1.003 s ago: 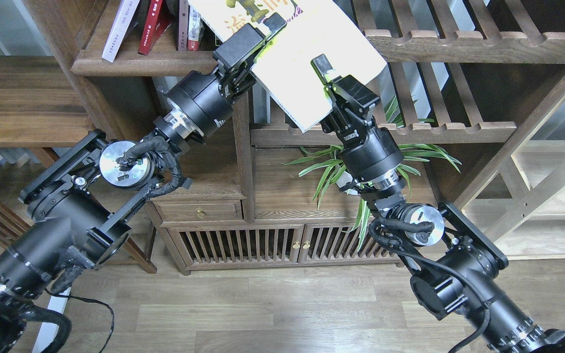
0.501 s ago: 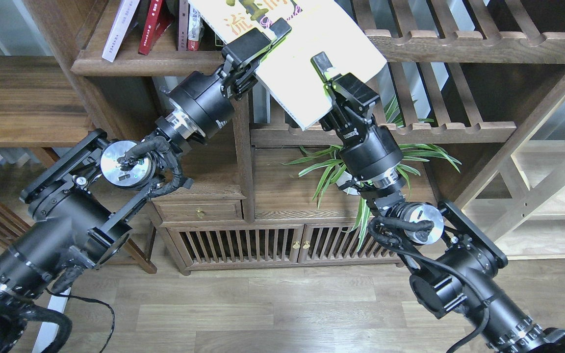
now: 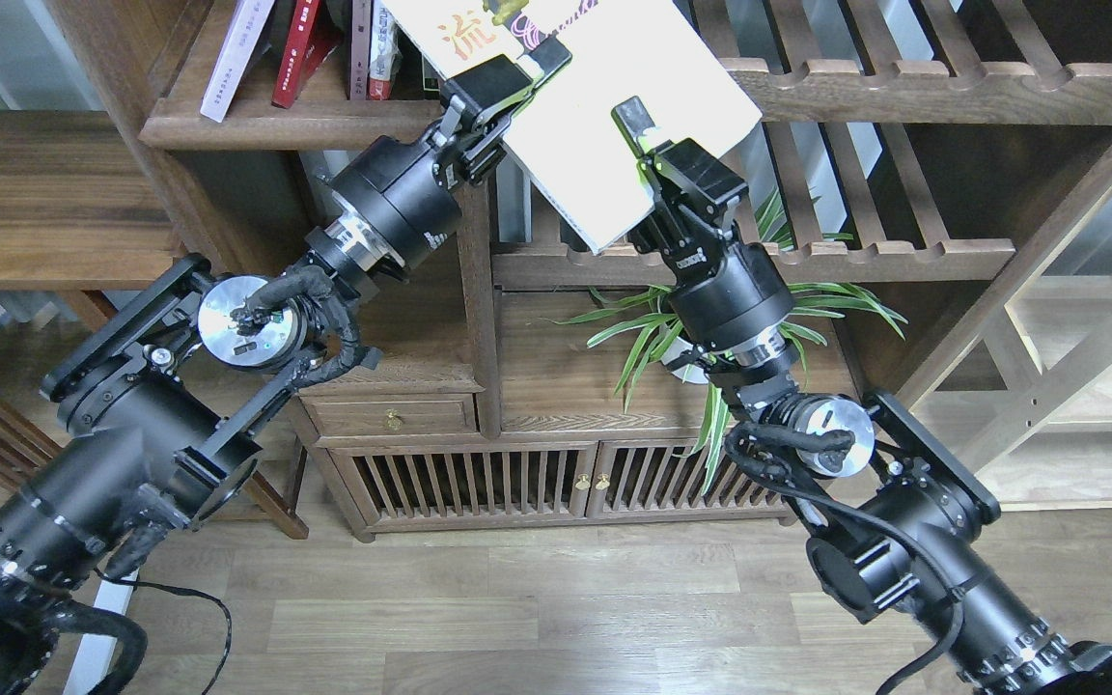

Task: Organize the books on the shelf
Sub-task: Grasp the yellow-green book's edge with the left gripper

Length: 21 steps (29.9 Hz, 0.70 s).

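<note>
**Head view: white book held tilted in front of the bookcase**

Head view shows one large white book [image 3: 604,106] held by both grippers in front of the walnut bookcase. Its long axis runs diagonally, from upper left down to a lower corner that points toward the slatted rack [image 3: 807,259]. The left gripper [image 3: 527,68] is clamped on the book's left edge, near the coloured title. The right gripper [image 3: 641,130] grips the lower right edge, with one finger lying on the cover. To the left, the shelf [image 3: 286,124] carries thin volumes [image 3: 300,48] that lean on each other. Below are a green plant [image 3: 672,328], a small drawer [image 3: 392,415] and a light wooden floor [image 3: 517,608].
</note>
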Each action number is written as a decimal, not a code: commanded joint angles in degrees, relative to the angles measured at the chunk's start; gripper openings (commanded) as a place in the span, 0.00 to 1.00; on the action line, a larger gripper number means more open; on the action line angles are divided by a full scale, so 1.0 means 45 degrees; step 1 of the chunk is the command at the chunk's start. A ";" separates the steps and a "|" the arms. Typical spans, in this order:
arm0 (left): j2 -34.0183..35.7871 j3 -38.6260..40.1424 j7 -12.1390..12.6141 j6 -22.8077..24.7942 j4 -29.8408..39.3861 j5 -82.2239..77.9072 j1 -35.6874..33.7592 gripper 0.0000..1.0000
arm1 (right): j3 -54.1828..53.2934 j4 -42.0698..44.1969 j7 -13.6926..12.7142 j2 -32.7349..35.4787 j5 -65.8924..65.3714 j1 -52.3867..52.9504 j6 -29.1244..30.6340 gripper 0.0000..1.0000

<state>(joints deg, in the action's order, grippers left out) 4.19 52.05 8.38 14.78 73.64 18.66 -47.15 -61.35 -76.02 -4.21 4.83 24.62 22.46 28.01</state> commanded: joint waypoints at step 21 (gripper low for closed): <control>0.0143 -0.0161 -0.0007 0.0015 0.0139 -0.0045 -0.0010 0.01 | -0.2539 0.0136 0.0154 0.0606 -0.1271 -0.0186 -0.0001 0.81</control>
<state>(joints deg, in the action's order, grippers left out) 4.79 51.69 8.35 14.77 74.17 18.69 -47.21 -71.81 -75.63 -3.51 6.11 19.13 21.69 28.00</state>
